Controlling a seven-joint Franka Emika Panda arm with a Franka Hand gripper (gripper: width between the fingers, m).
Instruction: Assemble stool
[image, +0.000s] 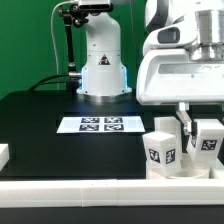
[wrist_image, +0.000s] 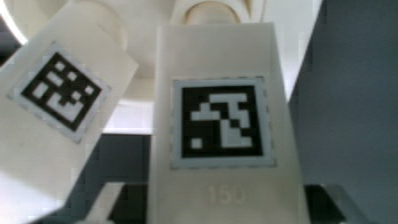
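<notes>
While the fingers (wrist_image: 217, 200) sit closed on the upper end of a blocky leg (wrist_image: 217, 110), its long axis runs straight out from them, another leg (wrist_image: 68, 95) tilting just beside it above the black worktop (image: 60, 105).

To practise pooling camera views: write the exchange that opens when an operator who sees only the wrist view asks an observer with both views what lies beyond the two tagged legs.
Operator: I see a tagged leg and a tilted one. What else is on the table?
Observer: The marker board lies flat, toward the exterior view's left of both legs.
Operator: Any other loose part?
Observer: One white piece at the exterior view's left edge, too cropped to name.
</notes>
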